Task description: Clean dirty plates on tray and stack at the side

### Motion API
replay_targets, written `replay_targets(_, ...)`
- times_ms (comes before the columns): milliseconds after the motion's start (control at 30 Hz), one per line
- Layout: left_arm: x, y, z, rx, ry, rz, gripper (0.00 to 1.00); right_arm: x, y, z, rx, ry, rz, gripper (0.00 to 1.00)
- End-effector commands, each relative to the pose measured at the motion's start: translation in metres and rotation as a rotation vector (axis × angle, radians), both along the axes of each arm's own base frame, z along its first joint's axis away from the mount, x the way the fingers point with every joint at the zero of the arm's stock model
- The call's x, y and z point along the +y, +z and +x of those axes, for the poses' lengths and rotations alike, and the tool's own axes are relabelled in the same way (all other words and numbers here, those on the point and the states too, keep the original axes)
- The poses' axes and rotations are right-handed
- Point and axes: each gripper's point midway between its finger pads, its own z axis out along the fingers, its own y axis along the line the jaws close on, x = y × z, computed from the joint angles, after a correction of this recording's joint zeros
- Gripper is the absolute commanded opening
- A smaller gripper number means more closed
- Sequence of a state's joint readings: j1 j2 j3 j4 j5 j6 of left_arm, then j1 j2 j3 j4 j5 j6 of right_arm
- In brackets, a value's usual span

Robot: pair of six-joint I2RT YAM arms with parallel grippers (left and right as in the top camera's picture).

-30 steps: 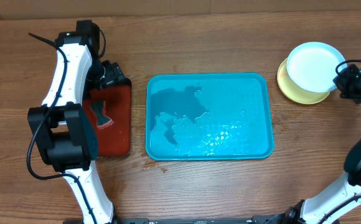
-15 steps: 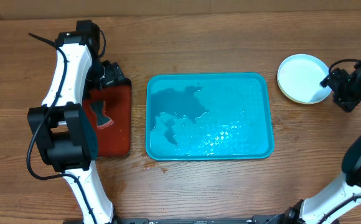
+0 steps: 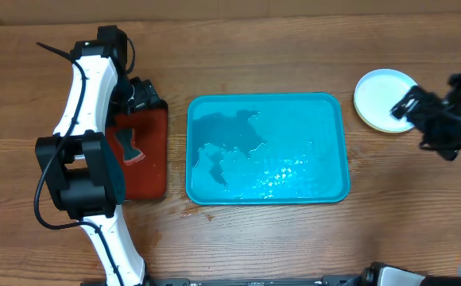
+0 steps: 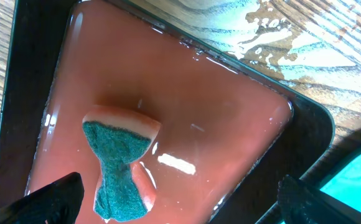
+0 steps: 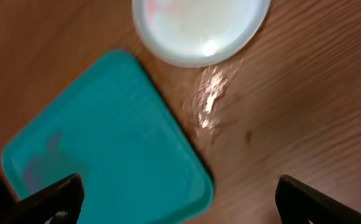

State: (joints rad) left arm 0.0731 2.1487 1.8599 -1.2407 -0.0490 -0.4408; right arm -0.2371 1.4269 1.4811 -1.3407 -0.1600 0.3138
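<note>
Bright, even light, glare glinting on the tray, right wrist view blurred.

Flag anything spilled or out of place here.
Liquid lies pooled in the turquoise tray, and wet patches shine on the wooden table beside the dark red tray and near the stacked plates. Nothing else stands out.
</note>
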Motion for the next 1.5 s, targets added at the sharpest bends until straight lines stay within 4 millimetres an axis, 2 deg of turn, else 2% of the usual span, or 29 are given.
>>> replay_targets(0, 0.004, 0.01, 0.005, -0.03, -0.009, 0.013, 1.0, 0.032, 0.003, -0.017, 0.042, 0.094, 0.014, 1.0)
replay_targets(67, 0.004, 0.01, 0.005, -0.03, -0.009, 0.013, 1.0, 0.047, -0.001, -0.031, 0.103, 0.141, 0.023, 1.0)
replay_targets(200, 0.004, 0.01, 0.005, -0.03, -0.009, 0.013, 1.0, 0.059, -0.002, -0.033, 0.116, 0.184, 0.023, 1.0)
replay_targets(400, 0.004, 0.01, 0.005, -0.03, -0.009, 0.013, 1.0, 0.059, -0.002, -0.034, 0.117, 0.186, 0.023, 1.0)
replay_targets(567, 0.004, 0.01, 0.005, -0.03, -0.009, 0.013, 1.0, 0.06, -0.004, -0.042, 0.154, 0.19, 0.027, 1.0)
replay_targets(833, 0.004, 0.01, 0.005, -0.03, -0.009, 0.013, 1.0, 0.065, -0.003, -0.041, 0.138, 0.206, 0.044, 1.0)
replay_targets(1000, 0.004, 0.01, 0.005, -0.03, -0.009, 0.013, 1.0, 0.074, 0.007, -0.031, -0.056, 0.333, -0.018, 1.0)
replay_targets(1133, 0.004, 0.01, 0.005, -0.03, -0.009, 0.013, 1.0, 0.081, 0.013, -0.035, -0.268, 0.357, -0.038, 1.0)
replay_targets(1300, 0.004, 0.01, 0.005, -0.03, -0.009, 0.013, 1.0, 0.083, 0.012, -0.052, -0.59, 0.364, -0.093, 1.0)
replay_targets(1467, 0.004, 0.01, 0.005, -0.03, -0.009, 0.013, 1.0, 0.083, 0.005, -0.068, -0.808, 0.379, -0.155, 1.0)
